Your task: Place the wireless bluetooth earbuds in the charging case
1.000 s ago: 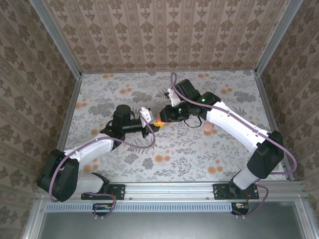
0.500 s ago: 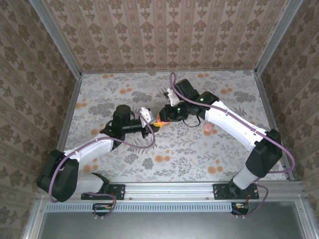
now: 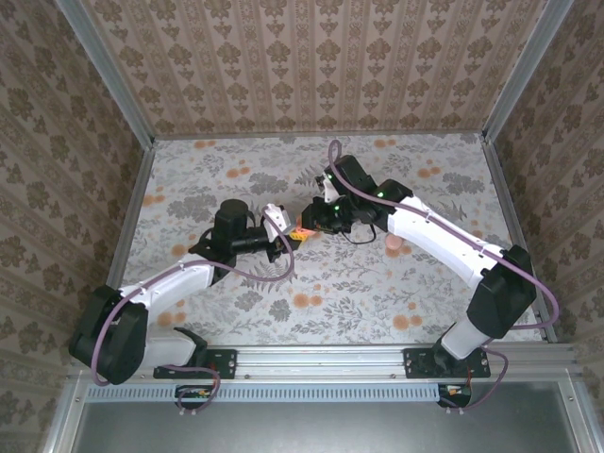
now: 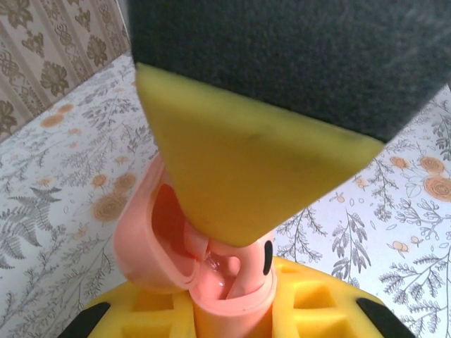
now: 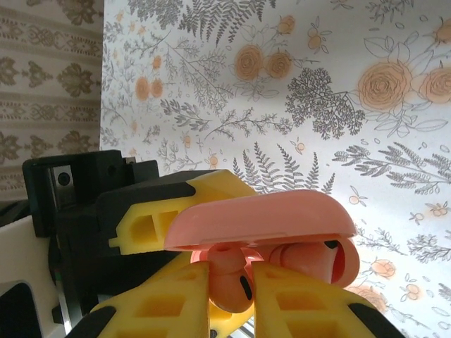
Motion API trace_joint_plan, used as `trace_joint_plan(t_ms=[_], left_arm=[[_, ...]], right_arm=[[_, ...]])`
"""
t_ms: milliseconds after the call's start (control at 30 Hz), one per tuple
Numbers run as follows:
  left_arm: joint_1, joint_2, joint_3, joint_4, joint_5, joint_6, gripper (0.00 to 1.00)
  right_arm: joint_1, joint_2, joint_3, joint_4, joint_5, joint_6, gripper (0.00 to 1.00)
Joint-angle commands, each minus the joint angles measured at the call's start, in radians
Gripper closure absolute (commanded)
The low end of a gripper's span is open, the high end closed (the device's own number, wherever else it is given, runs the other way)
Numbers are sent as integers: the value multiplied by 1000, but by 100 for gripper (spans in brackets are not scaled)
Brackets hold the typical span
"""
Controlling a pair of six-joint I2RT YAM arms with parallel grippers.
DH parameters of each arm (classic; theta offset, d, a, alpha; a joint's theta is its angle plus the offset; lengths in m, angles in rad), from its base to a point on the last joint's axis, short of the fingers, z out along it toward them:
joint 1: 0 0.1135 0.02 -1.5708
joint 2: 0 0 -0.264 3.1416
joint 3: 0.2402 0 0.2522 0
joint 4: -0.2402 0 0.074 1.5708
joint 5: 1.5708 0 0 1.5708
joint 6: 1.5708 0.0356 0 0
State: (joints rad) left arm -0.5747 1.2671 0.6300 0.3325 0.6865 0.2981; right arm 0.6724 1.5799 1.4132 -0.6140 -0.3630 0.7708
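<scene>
The left jaws are clamped on the case [image 3: 300, 231], which sits between their yellow tips with its lid [image 5: 261, 218] swung open. The right jaws meet it from the opposite side. They are closed on one earbud [image 5: 227, 278], pinched between their tips right at the case's open mouth, just under the lid. A small pink piece [image 3: 394, 243] lies on the flowered desk [image 3: 377, 302], well to the right of both jaws; I cannot tell what it is.

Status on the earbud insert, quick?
Left gripper shut on open charging case. Right gripper shut on earbud at case mouth. Small pink piece, unclear what, on table. Nothing blocking.
</scene>
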Motion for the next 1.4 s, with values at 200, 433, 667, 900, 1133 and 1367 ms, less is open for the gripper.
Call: trace_joint_plan(t_ms=[200, 433, 667, 900, 1133, 1367], left_arm=[[-2, -44, 37, 11, -27, 39, 83], [-4, -49, 42, 0, -31, 48, 83], [-5, -51, 42, -2, -31, 53, 83], [-5, -55, 43, -1, -24, 55, 83], [-7, -58, 40, -1, -21, 55, 83], [-6, -59, 42, -2, -22, 54, 83]], right_arm=[[24, -52, -109, 158, 49, 211, 85], [29, -58, -151, 232, 50, 294, 84], [28, -80, -171, 273, 62, 340, 80], [29, -91, -172, 276, 72, 349, 74], [29, -107, -170, 288, 82, 351, 70], [29, -145, -169, 241, 117, 341, 65]])
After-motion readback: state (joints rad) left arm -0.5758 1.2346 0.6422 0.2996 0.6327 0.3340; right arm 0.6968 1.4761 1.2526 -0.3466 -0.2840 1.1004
